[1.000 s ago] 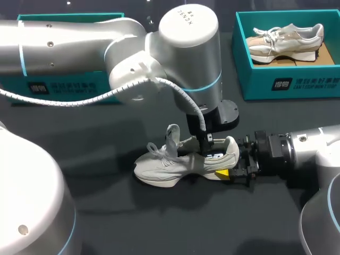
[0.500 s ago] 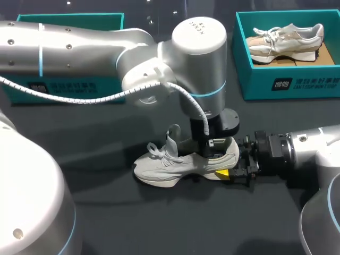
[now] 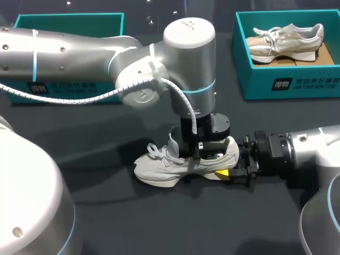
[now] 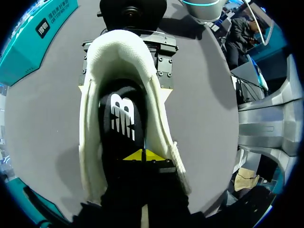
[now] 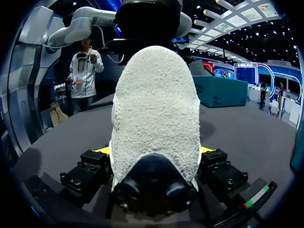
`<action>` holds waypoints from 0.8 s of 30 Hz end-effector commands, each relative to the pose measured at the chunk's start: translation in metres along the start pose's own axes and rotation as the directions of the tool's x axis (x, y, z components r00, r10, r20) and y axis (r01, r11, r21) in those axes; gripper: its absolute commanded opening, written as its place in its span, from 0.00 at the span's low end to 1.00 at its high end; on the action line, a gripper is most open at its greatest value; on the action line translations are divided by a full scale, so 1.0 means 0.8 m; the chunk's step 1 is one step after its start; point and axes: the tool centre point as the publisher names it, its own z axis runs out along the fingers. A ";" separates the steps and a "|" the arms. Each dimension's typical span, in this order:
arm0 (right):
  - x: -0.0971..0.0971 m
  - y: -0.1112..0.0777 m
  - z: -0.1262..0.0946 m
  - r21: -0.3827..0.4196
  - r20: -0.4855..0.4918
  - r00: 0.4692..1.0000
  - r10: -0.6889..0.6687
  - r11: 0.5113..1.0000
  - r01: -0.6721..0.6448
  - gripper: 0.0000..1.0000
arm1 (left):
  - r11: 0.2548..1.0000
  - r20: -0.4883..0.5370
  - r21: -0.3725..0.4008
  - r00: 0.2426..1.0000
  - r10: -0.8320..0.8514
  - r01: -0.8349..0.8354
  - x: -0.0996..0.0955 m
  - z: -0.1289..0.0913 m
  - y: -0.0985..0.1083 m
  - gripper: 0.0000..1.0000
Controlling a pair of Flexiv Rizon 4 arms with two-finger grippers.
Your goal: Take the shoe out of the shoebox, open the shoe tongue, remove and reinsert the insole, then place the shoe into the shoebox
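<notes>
A pale grey shoe (image 3: pixel 164 166) lies on its sole on the dark table, toe to the left. My right gripper (image 3: pixel 236 162) is shut on its heel (image 5: pixel 154 109), a yellow fingertip (image 5: pixel 102 150) showing on each side. My left gripper (image 3: pixel 199 154) comes straight down into the shoe's opening. In the left wrist view its yellow tips (image 4: pixel 142 155) are pressed together, shut, against the black insole (image 4: pixel 121 118) inside the shoe. Whether they pinch the insole is hidden. The upright tongue (image 3: pixel 172 142) stands just left of the left wrist.
A teal shoebox (image 3: pixel 289 82) at the back right holds a second pale shoe (image 3: pixel 287 37). Another teal box (image 3: pixel 69 21) stands at the back left, partly hidden behind my left arm. Bare dark table lies in front of the shoe.
My left wrist has come down and shifted slightly left, pushing its shut gripper deeper into the shoe. The right gripper and the shoe have kept still.
</notes>
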 end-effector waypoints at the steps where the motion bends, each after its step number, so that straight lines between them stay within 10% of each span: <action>1: 0.001 0.002 -0.001 0.005 0.001 1.000 0.001 1.000 -0.001 0.00 | 1.000 0.020 0.006 1.000 0.007 -0.007 0.012 0.005 0.003 0.04; 10: 0.001 0.002 -0.001 0.005 0.001 1.000 0.001 1.000 -0.001 0.00 | 1.000 0.093 -0.007 0.996 0.007 -0.007 0.011 0.022 -0.014 0.36; 24: 0.001 0.002 -0.001 0.005 0.001 1.000 0.001 1.000 -0.001 0.00 | 0.997 0.267 -0.034 0.962 -0.055 0.067 -0.025 0.051 -0.024 0.37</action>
